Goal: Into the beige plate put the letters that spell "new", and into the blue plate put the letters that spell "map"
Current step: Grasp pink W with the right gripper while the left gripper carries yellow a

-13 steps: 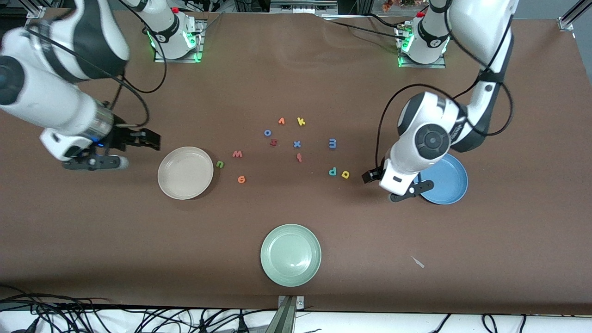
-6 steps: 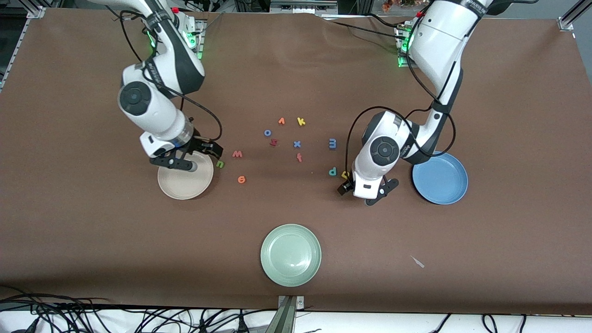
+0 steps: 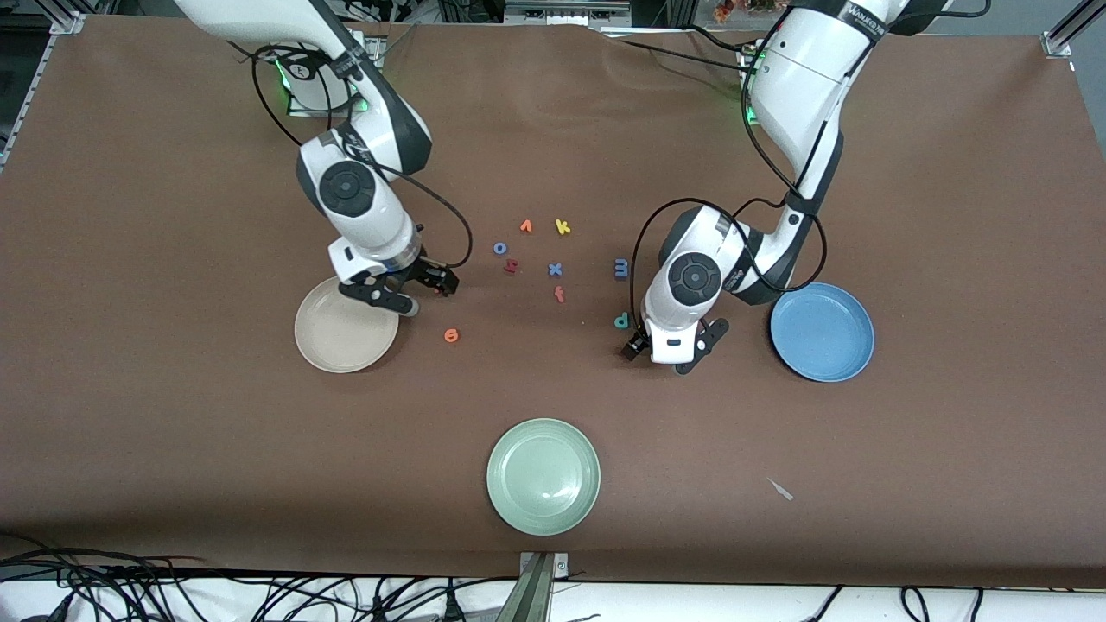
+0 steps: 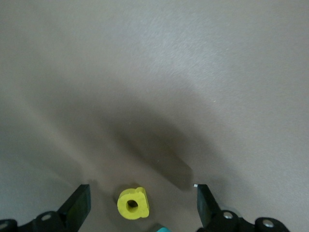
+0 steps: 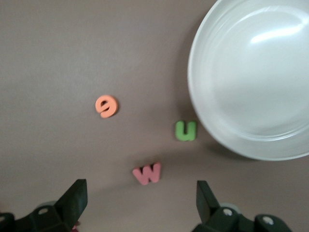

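Observation:
My left gripper [image 3: 638, 345] hangs low and open over the yellow a [image 4: 133, 203], which lies between its fingers [image 4: 79, 208] untouched. The teal p [image 3: 620, 321] lies beside it and the periwinkle m [image 3: 621, 268] farther from the camera. The blue plate [image 3: 821, 333] is toward the left arm's end. My right gripper [image 3: 430, 281] is open beside the beige plate [image 3: 333, 345]. Below it lie the pink w [image 5: 147, 173] and green n [image 5: 186, 130], both hidden in the front view. The orange e [image 3: 451, 335] lies nearer the camera.
Other letters sit in a cluster mid-table: yellow k [image 3: 562, 227], orange v [image 3: 525, 226], blue o [image 3: 499, 248], blue x [image 3: 555, 269] and two red letters [image 3: 560, 295]. A pale green plate [image 3: 543, 475] stands near the front edge.
Both arms have swung in toward the middle. The right gripper came across the beige plate to over the w and n. The left gripper moved from the blue plate to over the yellow a.

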`<action>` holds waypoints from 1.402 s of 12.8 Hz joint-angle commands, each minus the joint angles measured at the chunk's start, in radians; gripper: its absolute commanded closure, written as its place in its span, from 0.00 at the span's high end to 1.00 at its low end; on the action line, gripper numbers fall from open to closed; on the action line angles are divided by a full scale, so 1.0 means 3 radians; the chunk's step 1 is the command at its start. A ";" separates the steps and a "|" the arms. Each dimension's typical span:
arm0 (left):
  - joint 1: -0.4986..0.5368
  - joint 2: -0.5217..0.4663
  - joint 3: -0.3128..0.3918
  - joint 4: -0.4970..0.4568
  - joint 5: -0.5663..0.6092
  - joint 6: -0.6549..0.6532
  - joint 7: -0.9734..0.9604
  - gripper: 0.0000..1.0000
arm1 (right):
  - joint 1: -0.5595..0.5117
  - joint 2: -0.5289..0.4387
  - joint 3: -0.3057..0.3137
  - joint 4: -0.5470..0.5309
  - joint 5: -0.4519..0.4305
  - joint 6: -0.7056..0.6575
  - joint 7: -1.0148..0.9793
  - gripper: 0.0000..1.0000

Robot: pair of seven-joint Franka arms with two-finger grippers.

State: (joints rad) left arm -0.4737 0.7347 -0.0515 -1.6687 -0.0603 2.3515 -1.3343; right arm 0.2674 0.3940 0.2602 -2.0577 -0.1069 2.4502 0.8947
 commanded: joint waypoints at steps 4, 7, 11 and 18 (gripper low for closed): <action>-0.0068 0.0067 0.0049 0.0045 -0.0085 -0.0010 -0.0282 0.60 | 0.0019 0.0246 0.0007 -0.0207 -0.0088 0.0540 0.0081 1.00; -0.0068 0.0067 0.0044 0.0040 -0.0085 -0.0015 -0.0303 0.47 | 0.0054 0.0318 0.0007 -0.0207 -0.0104 0.0576 0.0081 0.99; -0.0073 0.0087 0.0044 0.0040 -0.0075 -0.0036 -0.0257 0.26 | 0.0065 0.0364 0.0007 -0.0218 -0.0211 0.0576 0.0081 0.92; 0.0049 0.0011 0.0069 0.0376 -0.0029 -0.0734 0.0375 0.00 | 0.0090 0.0430 0.0002 -0.0223 -0.0380 0.0607 0.0081 0.80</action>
State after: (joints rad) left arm -0.4805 0.7393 -0.0422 -1.6270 -0.0603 2.2524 -1.3408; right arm 0.2929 0.5174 0.2601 -2.1169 -0.1968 2.6098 0.8988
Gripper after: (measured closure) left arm 0.714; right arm 0.159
